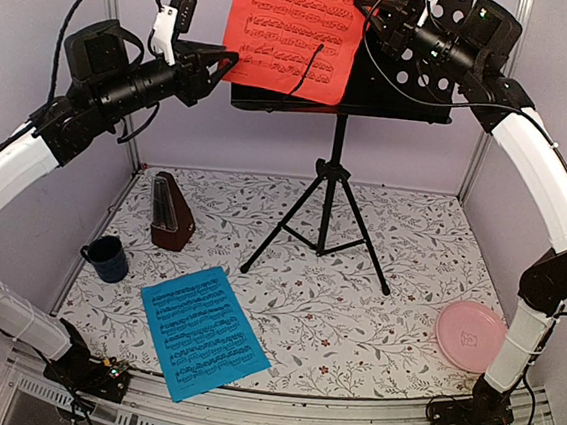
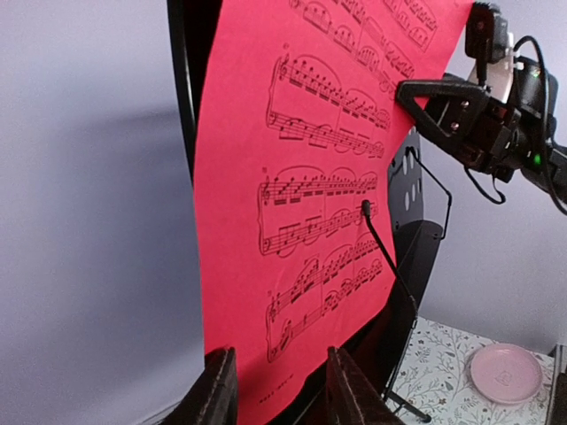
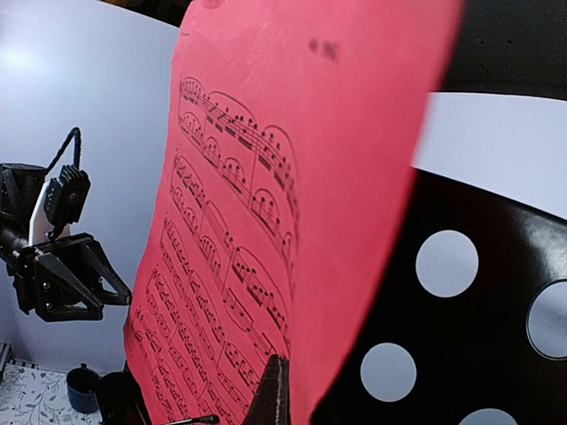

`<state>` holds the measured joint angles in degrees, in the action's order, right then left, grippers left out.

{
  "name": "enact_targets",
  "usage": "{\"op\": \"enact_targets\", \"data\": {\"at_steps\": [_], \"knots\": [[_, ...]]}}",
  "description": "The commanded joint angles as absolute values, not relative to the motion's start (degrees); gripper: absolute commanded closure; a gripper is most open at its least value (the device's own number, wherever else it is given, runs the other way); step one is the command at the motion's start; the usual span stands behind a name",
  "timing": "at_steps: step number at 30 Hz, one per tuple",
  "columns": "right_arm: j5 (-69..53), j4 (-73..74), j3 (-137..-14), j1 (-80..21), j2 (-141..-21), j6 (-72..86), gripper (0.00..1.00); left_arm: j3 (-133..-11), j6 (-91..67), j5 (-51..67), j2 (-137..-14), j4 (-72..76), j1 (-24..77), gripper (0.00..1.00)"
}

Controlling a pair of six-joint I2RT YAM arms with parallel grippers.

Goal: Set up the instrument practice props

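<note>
Your two arms match: white shells on long links, black joints. Behind left gripper, black motor housing; above it, white bracket with black camera. Black cable loops back. Right gripper: black, screws, green light behind.

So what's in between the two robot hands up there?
The red sheet of music, on the black music stand, sits between the left gripper and the right gripper. The top view shows it.

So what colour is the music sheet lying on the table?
The sheet is cyan with black notes, clearest in the top external view.
</note>
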<state>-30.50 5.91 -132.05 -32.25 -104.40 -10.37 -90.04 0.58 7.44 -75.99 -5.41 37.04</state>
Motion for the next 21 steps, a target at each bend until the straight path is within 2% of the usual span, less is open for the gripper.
{"op": "enact_targets", "data": {"at_steps": [1, 7, 11, 14, 21], "knots": [[-29.7, 4.1, -132.5, -32.6, -104.7, -11.0, 0.99, -90.2, 1.0, 5.4, -74.0, -5.2, 35.3, 0.61], [-30.0, 4.1, -132.5, -32.7, -105.0, -11.0, 0.99, -90.6, 0.2, 6.1, -74.5, -5.8, 33.4, 0.49], [-29.8, 4.0, -132.5, -32.7, -105.0, -11.2, 0.99, -93.5, 0.5, 9.5, -76.8, -7.7, 33.0, 0.50], [-29.6, 4.0, -132.5, -32.8, -105.0, -11.4, 0.99, -94.3, 0.5, 12.3, -77.6, -7.6, 33.0, 0.56], [-29.1, 3.6, -132.5, -32.8, -105.0, -11.6, 0.99, -93.7, -0.4, 16.4, -77.7, -6.7, 33.0, 0.82]]}}
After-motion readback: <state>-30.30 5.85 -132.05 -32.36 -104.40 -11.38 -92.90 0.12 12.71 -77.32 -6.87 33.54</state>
